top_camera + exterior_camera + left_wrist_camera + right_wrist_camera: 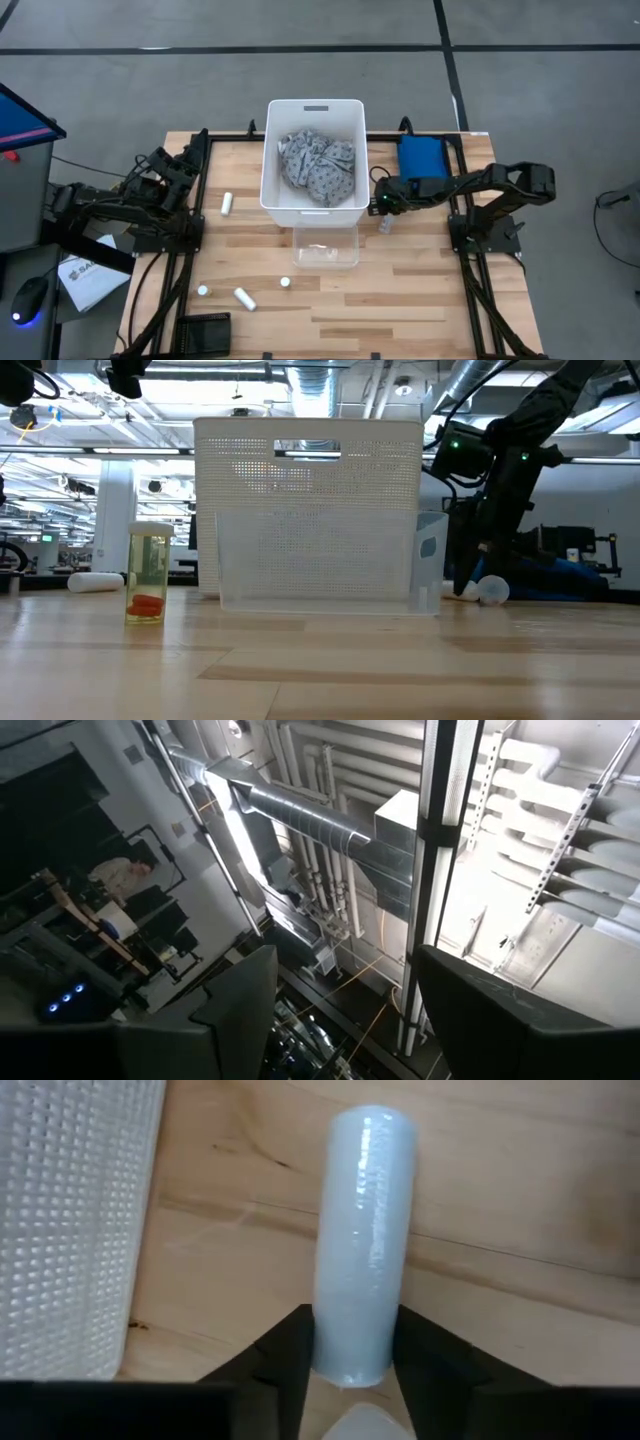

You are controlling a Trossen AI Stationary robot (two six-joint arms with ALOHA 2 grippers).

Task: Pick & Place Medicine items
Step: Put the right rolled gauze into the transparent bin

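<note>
Small white medicine items lie on the wooden table: a cylinder left of the white bin, another cylinder and two tiny round bottles nearer the front. My right gripper points down just right of the bin, shut on one more white cylinder lying on the table. My left gripper is parked open at the table's left edge, facing the ceiling. In the low view one bottle stands upright on its base. My right gripper pinches the white cylinder near one end between its two fingers, one on each long side. The fingers come from above, pointing down. The cylinder lies flat along the table.
The white bin holds a grey patterned cloth. A clear box stands just in front of the bin. A blue pouch lies behind my right gripper. A black object sits at the near left corner.
</note>
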